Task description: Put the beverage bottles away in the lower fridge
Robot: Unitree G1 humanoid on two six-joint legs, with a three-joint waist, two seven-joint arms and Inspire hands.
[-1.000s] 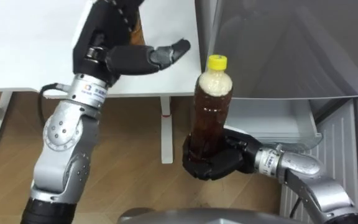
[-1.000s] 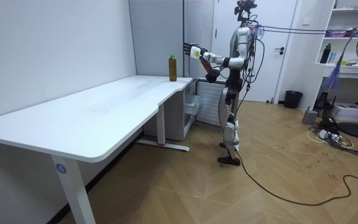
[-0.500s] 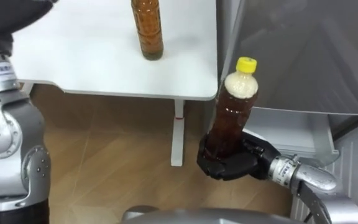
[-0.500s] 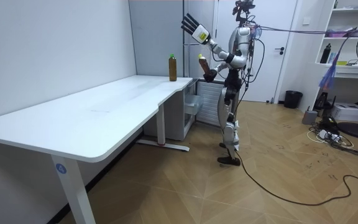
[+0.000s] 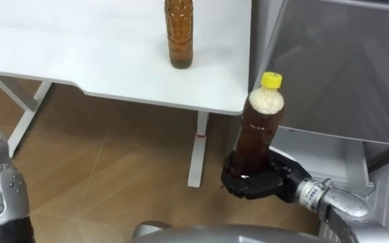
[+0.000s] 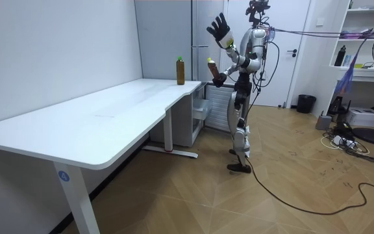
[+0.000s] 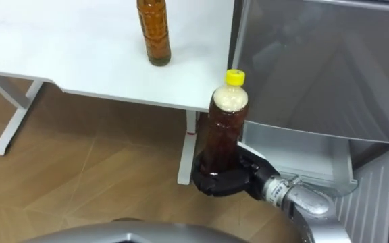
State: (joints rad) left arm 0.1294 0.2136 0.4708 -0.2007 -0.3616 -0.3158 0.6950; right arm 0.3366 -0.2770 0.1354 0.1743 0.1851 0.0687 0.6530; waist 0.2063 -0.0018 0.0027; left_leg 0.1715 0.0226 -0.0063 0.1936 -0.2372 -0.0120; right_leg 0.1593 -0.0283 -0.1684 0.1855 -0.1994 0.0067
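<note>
A brown drink bottle with a yellow cap (image 5: pixel 258 131) stands upright in my right hand (image 5: pixel 256 183), whose dark fingers curl round its base, in front of the fridge. A second brown bottle (image 5: pixel 179 35) stands on the white table (image 5: pixel 80 54) near its right end, untouched. In the room view my left hand (image 6: pixel 219 29) is raised beside my head with its fingers spread and nothing in it. The held bottle (image 6: pixel 210 64) is at chest height there. The grey fridge (image 5: pixel 343 67) is just right of the table, with its lower pale drawer (image 5: pixel 316 145) pulled out behind the bottle.
I stand at the table's far end, facing the fridge (image 6: pixel 203 45). A white table leg (image 5: pixel 196 152) comes down to the wooden floor left of the held bottle. Shelves, a fan and a bin (image 6: pixel 306 103) are at the room view's right.
My left hand has swung up from over the table to beside my head. The eye view has shifted left, showing more of the table. The right hand keeps hold of its bottle.
</note>
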